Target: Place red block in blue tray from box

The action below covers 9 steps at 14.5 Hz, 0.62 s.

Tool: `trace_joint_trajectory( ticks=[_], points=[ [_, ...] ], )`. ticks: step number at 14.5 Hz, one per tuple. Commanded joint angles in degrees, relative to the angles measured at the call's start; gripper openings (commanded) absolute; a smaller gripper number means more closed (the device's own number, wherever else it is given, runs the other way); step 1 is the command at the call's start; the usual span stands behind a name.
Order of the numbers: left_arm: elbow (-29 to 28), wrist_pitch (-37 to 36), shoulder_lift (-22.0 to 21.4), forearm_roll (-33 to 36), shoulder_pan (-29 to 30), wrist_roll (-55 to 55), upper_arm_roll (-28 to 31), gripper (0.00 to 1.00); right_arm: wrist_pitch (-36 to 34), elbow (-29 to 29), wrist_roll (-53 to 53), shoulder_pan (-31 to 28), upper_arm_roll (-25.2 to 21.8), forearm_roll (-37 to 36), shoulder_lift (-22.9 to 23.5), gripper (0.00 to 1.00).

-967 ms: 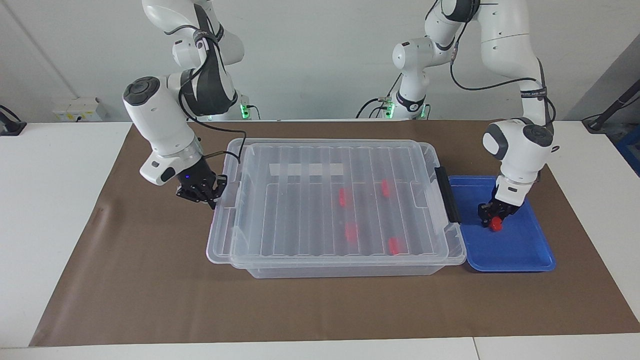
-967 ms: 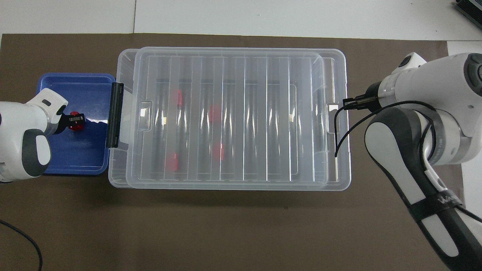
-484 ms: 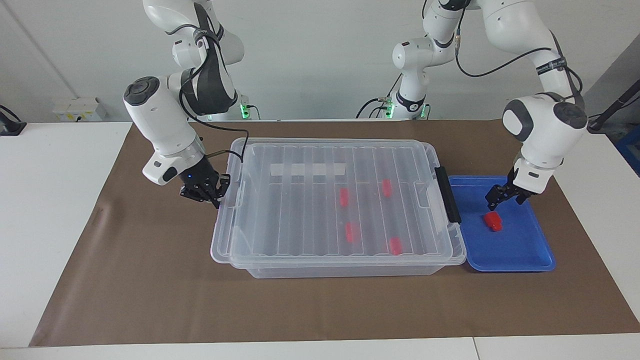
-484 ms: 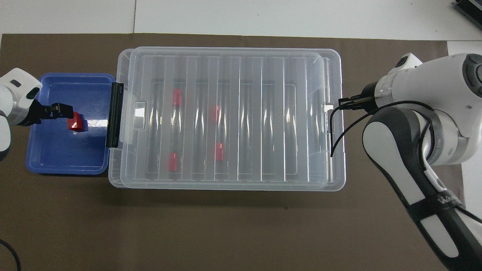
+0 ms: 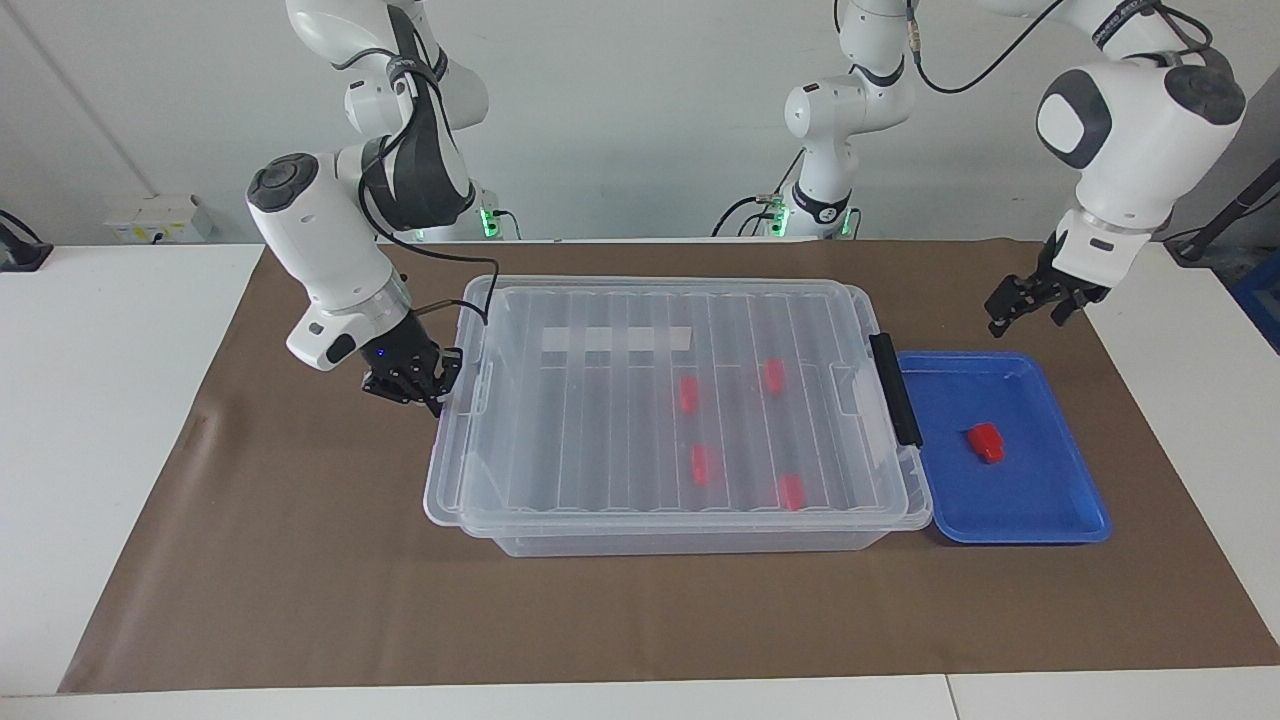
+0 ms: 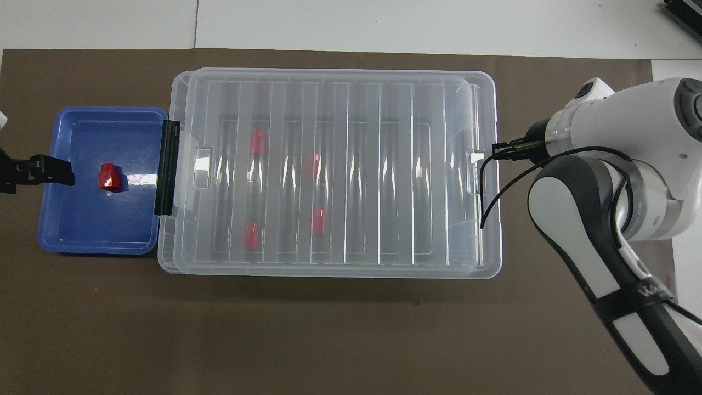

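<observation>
One red block [image 5: 985, 441] lies loose in the blue tray [image 5: 1040, 510]; it also shows in the overhead view [image 6: 108, 178] in the tray [image 6: 82, 241]. My left gripper [image 5: 1030, 300] is open and empty, raised over the tray's edge farthest from the box; in the overhead view it [image 6: 55, 171] shows at the tray's outer end. The clear box [image 5: 680, 530] has its ribbed lid [image 5: 620, 440] on it, with several more red blocks [image 5: 702, 463] inside. My right gripper [image 5: 418, 388] is shut on the lid's end rim at the right arm's end.
The box's black clip handle [image 5: 895, 390] sits against the blue tray. A brown mat [image 5: 300, 560] covers the table under everything. A black cable hangs from the right wrist over the lid's end [image 6: 485, 192].
My left gripper let go of the red block in the tray, then rose and drew outward, away from the box. My right gripper shifted the lid along the box.
</observation>
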Motion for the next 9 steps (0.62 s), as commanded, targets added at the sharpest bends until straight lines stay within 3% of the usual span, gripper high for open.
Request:
trace_joint_trajectory(
  ticks=[1,6,9],
  points=[
    [-0.6,-2.9,-3.4,-1.1,-0.7,-0.5,-1.7,1.0,1.5,-1.3,0.2,0.3,0.3,2.5,-0.4,0.0],
    [0.2,-5.1,-4.9,-1.1,-0.6,-1.5,-6.9,1.0,1.4,-1.4,0.2,0.3,0.4,2.6,-0.5,0.0],
    [6.9,-6.9,-4.3,-0.5,0.9,-0.8,-5.6,1.0,1.4,-1.5,0.1,0.3,0.4,4.1,-0.5,0.0]
  ],
)
